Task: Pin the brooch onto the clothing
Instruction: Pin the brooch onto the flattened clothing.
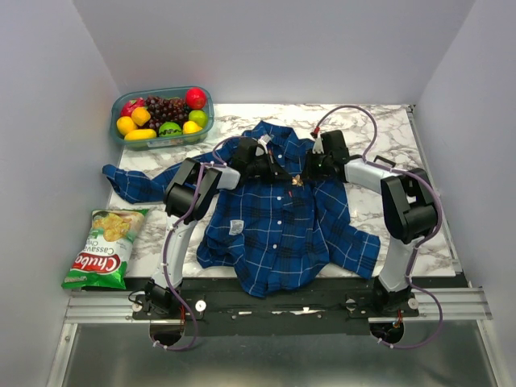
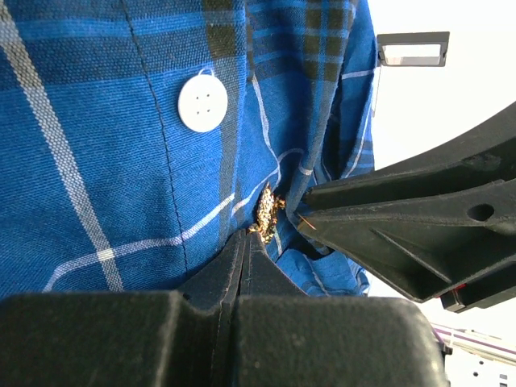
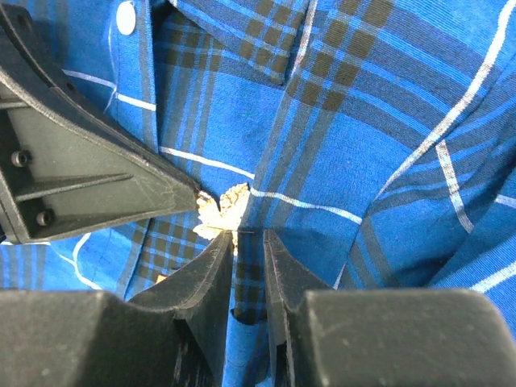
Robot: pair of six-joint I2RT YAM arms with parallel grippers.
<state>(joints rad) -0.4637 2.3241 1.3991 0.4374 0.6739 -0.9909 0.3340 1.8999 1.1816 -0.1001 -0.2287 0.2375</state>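
Nipped shut w/ left end effector (image 2: 246, 235) beside brooch (image 2: 270, 211) on clothing (image 2: 97, 161); narrow w/ right end effector (image 3: 248, 234), grip unclear. Reads "Chubo" on chip bag (image 1: 105, 246).

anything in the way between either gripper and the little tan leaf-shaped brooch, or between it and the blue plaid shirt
Nothing visible. The small tan leaf-shaped brooch lies directly on the blue plaid button-up shirt, and the left gripper and right gripper both have their tips right at it.

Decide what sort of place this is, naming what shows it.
Probably a robot test cell: plain walls box in a marble-topped table, two arms are bolted to a metal rail, and a fruit tub looks staged.
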